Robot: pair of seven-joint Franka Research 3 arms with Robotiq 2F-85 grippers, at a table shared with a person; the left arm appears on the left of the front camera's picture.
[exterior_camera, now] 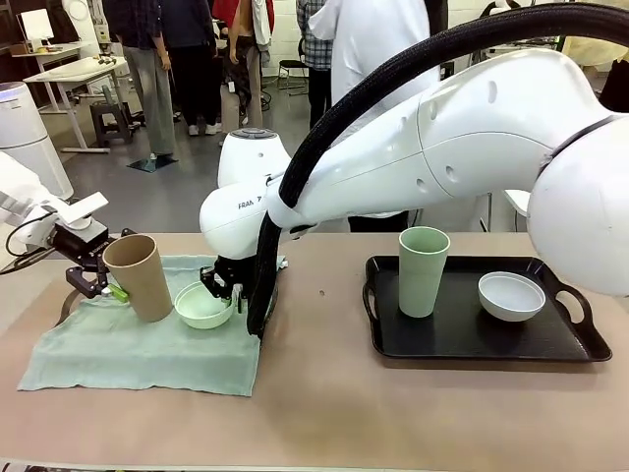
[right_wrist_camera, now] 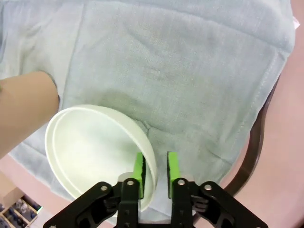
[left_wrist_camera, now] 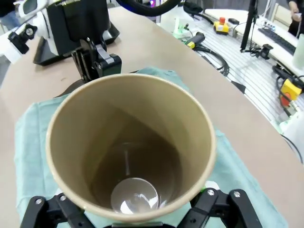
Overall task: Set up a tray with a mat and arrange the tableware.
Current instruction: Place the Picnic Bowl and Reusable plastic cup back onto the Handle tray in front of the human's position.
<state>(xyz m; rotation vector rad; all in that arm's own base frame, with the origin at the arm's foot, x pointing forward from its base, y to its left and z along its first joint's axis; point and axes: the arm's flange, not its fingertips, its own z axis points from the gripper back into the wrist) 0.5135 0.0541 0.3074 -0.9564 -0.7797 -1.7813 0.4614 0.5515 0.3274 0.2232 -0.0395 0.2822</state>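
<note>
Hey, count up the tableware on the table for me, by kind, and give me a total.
Cups: 2, a tan cup on the cloth and a green cup on the tray
Bowls: 2, a mint bowl on the cloth and a white bowl on the tray
Total: 4

People (exterior_camera: 172,59) stand beyond the table (exterior_camera: 324,413); cables (left_wrist_camera: 209,52) cross the floor.

Bright, even indoor light, soft shadows; wrist views bend at edges.
</note>
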